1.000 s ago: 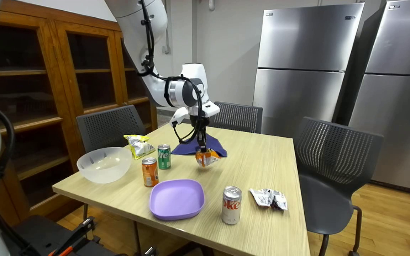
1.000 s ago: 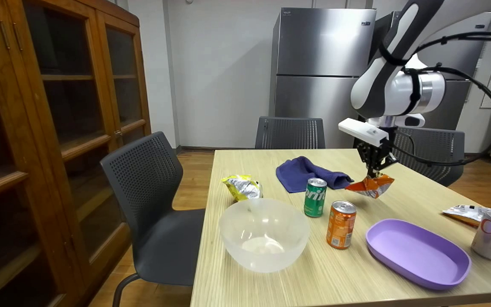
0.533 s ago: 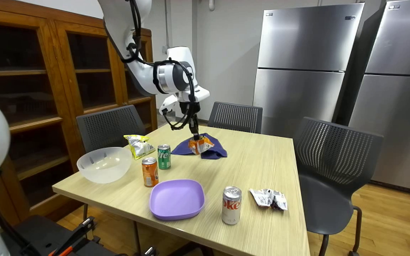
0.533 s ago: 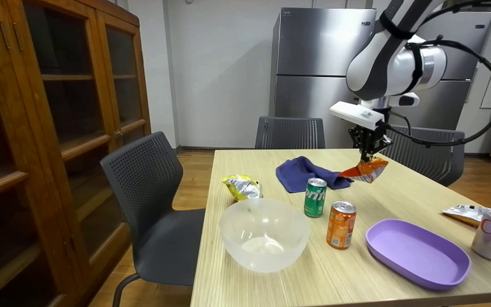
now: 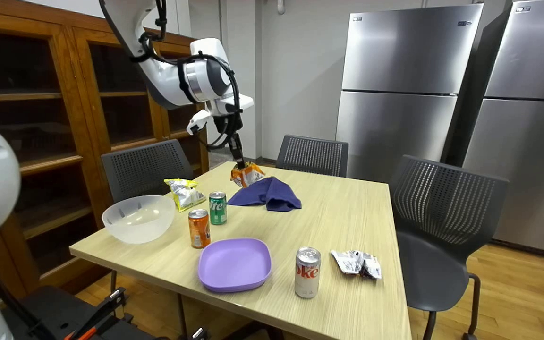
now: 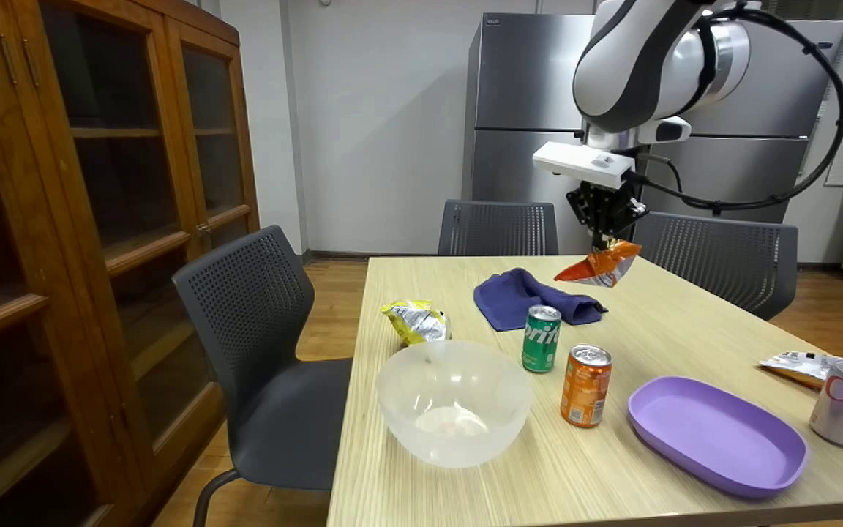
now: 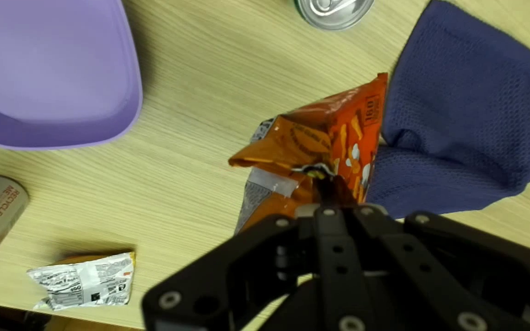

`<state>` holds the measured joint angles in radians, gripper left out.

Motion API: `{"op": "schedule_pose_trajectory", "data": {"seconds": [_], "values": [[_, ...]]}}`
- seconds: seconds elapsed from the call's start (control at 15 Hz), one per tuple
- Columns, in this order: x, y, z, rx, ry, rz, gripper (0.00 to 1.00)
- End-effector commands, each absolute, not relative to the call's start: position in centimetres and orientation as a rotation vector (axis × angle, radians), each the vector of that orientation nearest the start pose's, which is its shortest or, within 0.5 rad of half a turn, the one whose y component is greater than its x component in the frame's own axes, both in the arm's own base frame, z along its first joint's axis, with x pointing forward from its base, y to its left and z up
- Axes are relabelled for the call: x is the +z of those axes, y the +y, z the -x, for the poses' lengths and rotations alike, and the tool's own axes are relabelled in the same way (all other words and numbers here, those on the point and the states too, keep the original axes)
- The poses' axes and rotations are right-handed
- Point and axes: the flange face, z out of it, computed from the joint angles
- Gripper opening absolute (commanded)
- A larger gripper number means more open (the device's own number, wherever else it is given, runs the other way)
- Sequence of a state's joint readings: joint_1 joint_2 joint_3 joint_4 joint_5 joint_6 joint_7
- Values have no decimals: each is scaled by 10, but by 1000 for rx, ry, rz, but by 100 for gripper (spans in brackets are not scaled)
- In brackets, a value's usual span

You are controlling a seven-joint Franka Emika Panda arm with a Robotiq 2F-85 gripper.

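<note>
1. Orange snack bag (image 7: 311, 133): the object in the grasp, raised above the counter (image 5: 343, 212) near the blue cloth (image 5: 272, 194). It hangs tilted in both exterior views, and its printed front and folded back show in the wrist view.

2. Pincer (image 5: 240, 165): directed downward, with its fingers brought together and pinching a gathered fold of the bag. The fingers partly hide the exact line of contact.

3. Blue cloth: rumpled on the counter, one part folded over. In the wrist view the bag covers a stretch of its edge.

4. Green can (image 6: 541, 339) and orange can (image 6: 586, 386): both upright and standing apart, the green one nearer the cloth, the orange one just beside the purple tray (image 5: 235, 264).

5. Frosted bowl (image 6: 454, 443): upright on the counter, with a yellow-and-silver bag (image 5: 185, 194) close by; whether the two touch cannot be told.

6. Purple tray: shallow, round-cornered and flat on the counter, between the orange can and a silver can (image 5: 307, 273).

7. Silver can: upright, red-lettered, with a crumpled silver packet (image 5: 357, 263) near it.

8. Surroundings: grey chairs (image 5: 451, 212) stand about the counter; a glass-fronted wooden cabinet (image 6: 136, 256) and steel refrigerators (image 5: 399, 127) stand behind.
</note>
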<state>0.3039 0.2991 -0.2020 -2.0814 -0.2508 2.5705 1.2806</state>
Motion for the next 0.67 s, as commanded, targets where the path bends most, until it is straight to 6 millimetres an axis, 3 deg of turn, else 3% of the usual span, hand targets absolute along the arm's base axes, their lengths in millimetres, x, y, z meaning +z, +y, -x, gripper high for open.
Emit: {"op": "schedule_pose_trajectory", "data": {"seconds": [0.0, 0.6], "values": [[329, 102, -578, -469, 1394, 2828, 0], [334, 204, -540, -397, 1048, 2972, 0]]}}
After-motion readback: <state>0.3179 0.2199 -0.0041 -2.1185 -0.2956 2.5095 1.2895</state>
